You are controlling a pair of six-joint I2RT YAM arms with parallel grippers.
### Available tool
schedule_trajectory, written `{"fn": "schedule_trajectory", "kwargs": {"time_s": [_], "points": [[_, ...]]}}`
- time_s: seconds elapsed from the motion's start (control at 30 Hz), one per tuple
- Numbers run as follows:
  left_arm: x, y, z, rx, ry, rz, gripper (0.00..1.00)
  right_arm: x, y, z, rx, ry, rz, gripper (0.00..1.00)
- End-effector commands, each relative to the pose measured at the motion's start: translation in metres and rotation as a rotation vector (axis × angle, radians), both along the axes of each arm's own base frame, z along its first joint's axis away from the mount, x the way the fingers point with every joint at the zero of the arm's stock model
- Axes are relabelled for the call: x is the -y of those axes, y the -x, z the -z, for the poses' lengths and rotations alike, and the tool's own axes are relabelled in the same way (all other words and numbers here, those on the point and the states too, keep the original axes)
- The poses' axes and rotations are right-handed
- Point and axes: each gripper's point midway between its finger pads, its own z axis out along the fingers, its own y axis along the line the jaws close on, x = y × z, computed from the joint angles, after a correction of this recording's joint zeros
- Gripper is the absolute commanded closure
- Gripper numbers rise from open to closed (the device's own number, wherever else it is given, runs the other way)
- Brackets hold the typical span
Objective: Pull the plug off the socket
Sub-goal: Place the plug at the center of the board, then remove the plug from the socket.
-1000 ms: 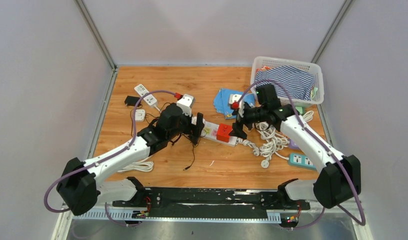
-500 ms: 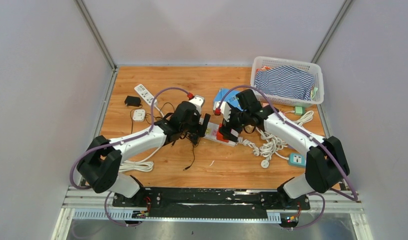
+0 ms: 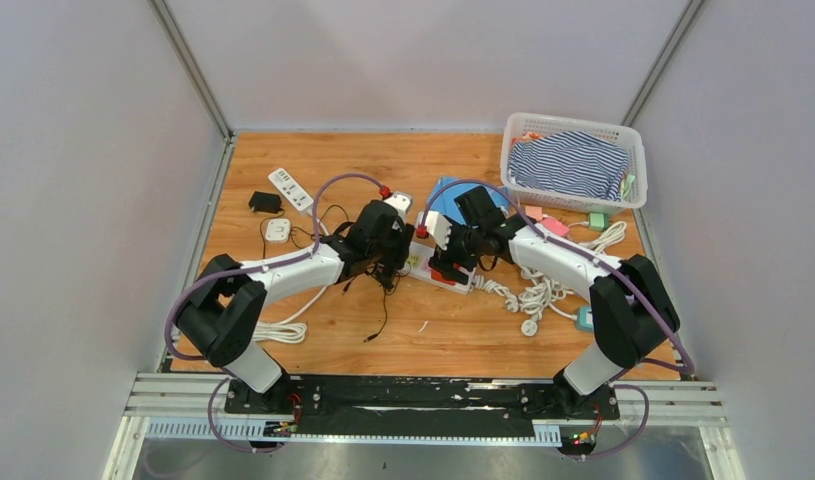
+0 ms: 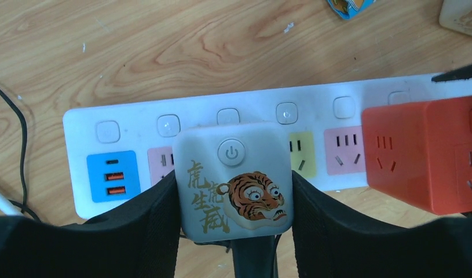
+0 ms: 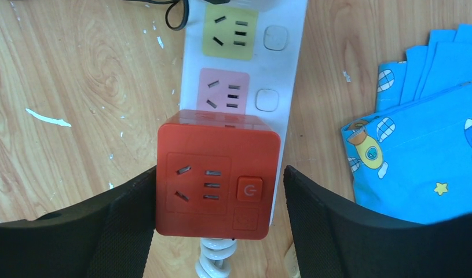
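Observation:
A white power strip [image 4: 222, 113] lies on the wooden table, and it also shows in the top view [image 3: 461, 281]. A white cube plug with a tiger print [image 4: 233, 179] sits in it, and a red cube plug [image 5: 217, 174] sits further along the strip [image 5: 245, 52]. My left gripper [image 4: 233, 188] is shut on the tiger plug, both fingers pressed to its sides. My right gripper [image 5: 220, 179] is open and straddles the red cube, its left finger at the cube's side and a small gap on the right. In the top view both grippers [image 3: 395, 252] [image 3: 453, 256] meet over the strip.
A white basket [image 3: 623, 135] with striped cloth stands at the back right. Blue printed cloths [image 5: 419, 145] lie beside the strip. Coiled white cables [image 3: 538, 285] and a teal power strip [image 3: 583, 318] lie on the right. Another strip [image 3: 291, 188], a black adapter [image 3: 264, 202] and black cables lie on the left.
Both arms have moved inward and down onto the strip. The left gripper has come over the tiger plug, the right over the red cube.

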Motion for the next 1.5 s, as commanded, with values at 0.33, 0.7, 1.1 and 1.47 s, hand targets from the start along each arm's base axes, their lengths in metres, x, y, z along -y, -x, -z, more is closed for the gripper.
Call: {"fn": "schedule_trajectory", "kwargs": {"time_s": [0.33,0.7,1.1,1.47], "points": [[0.005,-0.004,0.017,-0.05,0.01,0.02,0.94,-0.016,0.028,0.012,-0.052,0.004,-0.073,0.99],[-0.004,0.002,0.034,-0.068,-0.036,0.025,1.0,-0.007,0.013,0.007,-0.099,-0.022,0.046,1.0],[-0.004,0.002,0.045,-0.088,-0.051,0.031,1.0,-0.025,0.049,0.014,-0.035,0.037,-0.13,1.0],[-0.002,0.005,0.054,-0.115,-0.058,0.061,1.0,-0.002,0.019,0.006,-0.173,-0.054,0.066,1.0]]}}
